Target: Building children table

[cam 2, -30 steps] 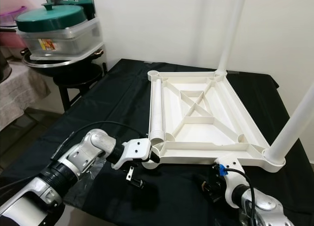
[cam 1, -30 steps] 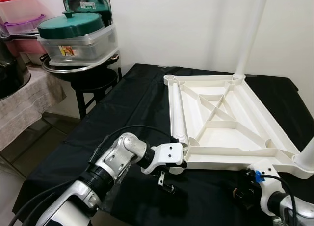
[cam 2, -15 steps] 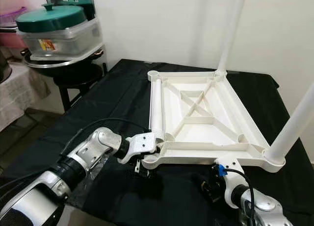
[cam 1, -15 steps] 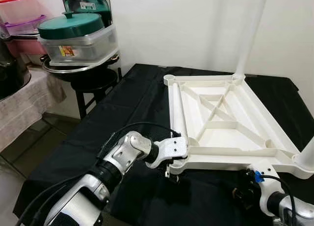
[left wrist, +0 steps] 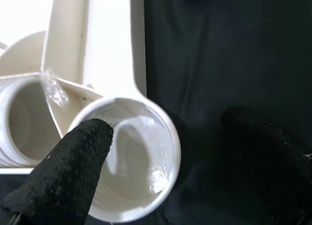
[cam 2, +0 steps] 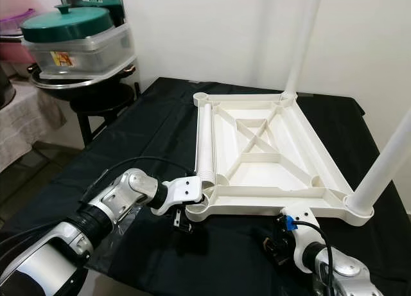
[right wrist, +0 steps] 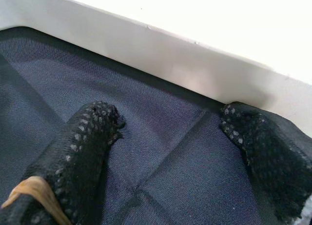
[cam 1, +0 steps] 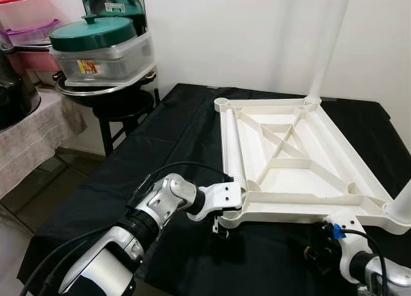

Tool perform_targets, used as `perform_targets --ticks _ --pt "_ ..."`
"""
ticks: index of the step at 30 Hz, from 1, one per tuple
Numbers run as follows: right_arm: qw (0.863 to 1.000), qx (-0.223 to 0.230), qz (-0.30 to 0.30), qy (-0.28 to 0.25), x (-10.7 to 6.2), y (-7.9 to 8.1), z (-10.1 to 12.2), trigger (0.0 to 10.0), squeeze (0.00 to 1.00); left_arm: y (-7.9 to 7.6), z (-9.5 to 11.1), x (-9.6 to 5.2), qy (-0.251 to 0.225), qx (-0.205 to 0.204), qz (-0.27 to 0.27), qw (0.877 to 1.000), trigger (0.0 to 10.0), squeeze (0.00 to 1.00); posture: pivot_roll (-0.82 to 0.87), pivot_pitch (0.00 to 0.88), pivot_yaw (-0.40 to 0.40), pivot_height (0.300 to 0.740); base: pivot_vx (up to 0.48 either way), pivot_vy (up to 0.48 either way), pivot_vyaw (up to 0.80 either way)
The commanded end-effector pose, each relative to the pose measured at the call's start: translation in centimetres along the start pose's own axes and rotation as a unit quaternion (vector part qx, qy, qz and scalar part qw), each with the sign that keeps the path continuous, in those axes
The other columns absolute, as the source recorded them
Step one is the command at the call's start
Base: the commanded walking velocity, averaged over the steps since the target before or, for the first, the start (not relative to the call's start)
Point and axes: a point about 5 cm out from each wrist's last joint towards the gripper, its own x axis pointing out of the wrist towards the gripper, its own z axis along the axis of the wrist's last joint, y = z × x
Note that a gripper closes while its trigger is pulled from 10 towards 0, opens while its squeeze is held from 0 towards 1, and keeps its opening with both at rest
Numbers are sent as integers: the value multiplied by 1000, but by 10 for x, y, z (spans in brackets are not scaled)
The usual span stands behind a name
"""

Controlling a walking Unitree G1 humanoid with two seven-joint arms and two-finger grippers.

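Left end effector [cam 1: 220, 223] is now sitting tighter against the near-left corner socket [left wrist: 127, 164] of the upturned tabletop [cam 1: 292, 161].
Its fingers are spreading wide, empty, one fingertip [left wrist: 90, 137] overlapping the socket rim at lower centre; judging it best to steady this corner squarely before seating the loose leg [cam 1: 232, 145].

Bare black cloth [cam 1: 160, 148] open along the desk's left half, upturned white tabletop [cam 1: 289, 161] blocking the right half, upright legs [cam 1: 327, 45] at its far and near right corners, left pincer [cam 1: 220, 226] crowding the near-left socket [left wrist: 131, 161], stacked containers [cam 1: 103, 49] beyond the left edge
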Motion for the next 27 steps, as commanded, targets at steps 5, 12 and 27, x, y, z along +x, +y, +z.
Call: perform_targets --ticks 5,12,27 --pt "997 18 31 62 7 16 -25 10000 0 -10 -14 1 50 25 -46 997 10000 0 -62 0 34 740 0 0 0" --pt "997 18 32 63 7 17 -24 10000 0 -22 -24 8 121 77 -110 984 10000 0 -72 0 45 740 0 0 0" --pt "998 12 -51 39 0 -10 -15 10000 0 -38 -6 23 86 114 -195 970 10000 0 -96 0 74 740 0 0 0"
